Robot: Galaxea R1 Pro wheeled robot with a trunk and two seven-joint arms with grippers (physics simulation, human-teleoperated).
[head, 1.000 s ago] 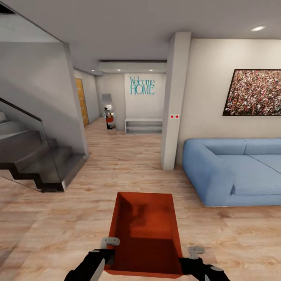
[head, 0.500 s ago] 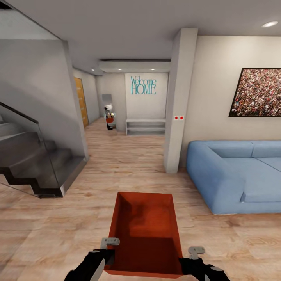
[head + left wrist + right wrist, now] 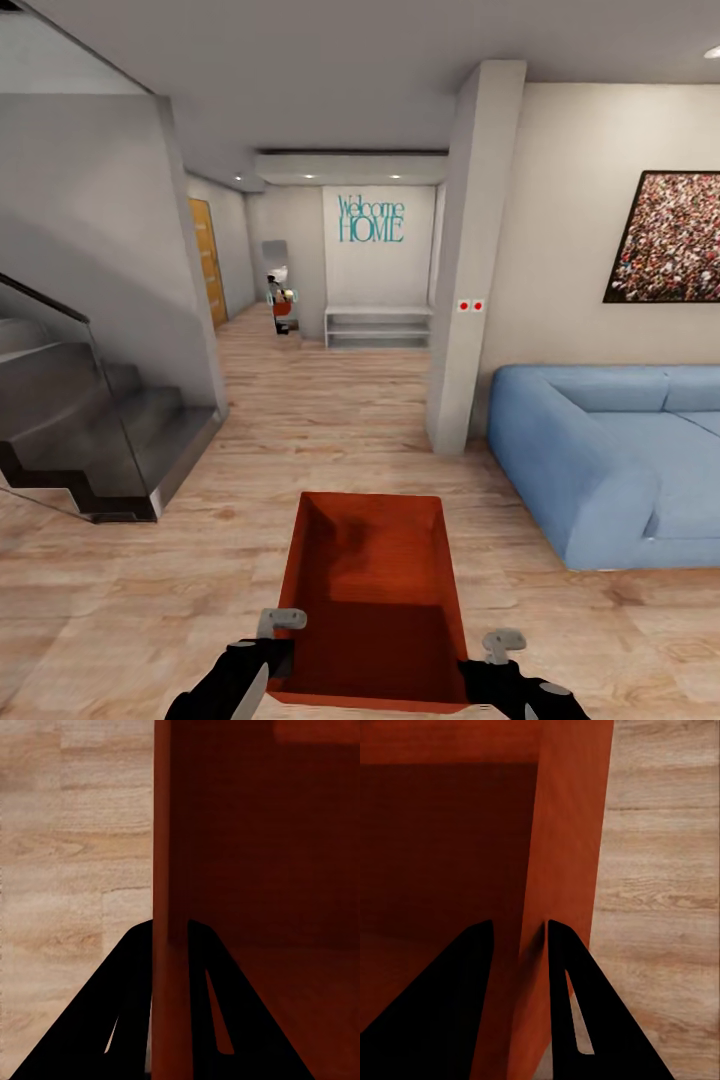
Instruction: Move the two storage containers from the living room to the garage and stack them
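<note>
Carrying one storage container [image 3: 372, 590] through the living room; my left end effector [image 3: 272, 655] and right end effector [image 3: 478, 668] clamp its side walls, so I steer level toward the hallway at 12 o'clock.

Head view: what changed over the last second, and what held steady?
The camera moved with the robot: the sofa, pillar and picture slid rightward in the view, so the view moved forward. The storage container stayed in the same spot in frame, still clamped by the left end effector and right end effector.
</note>
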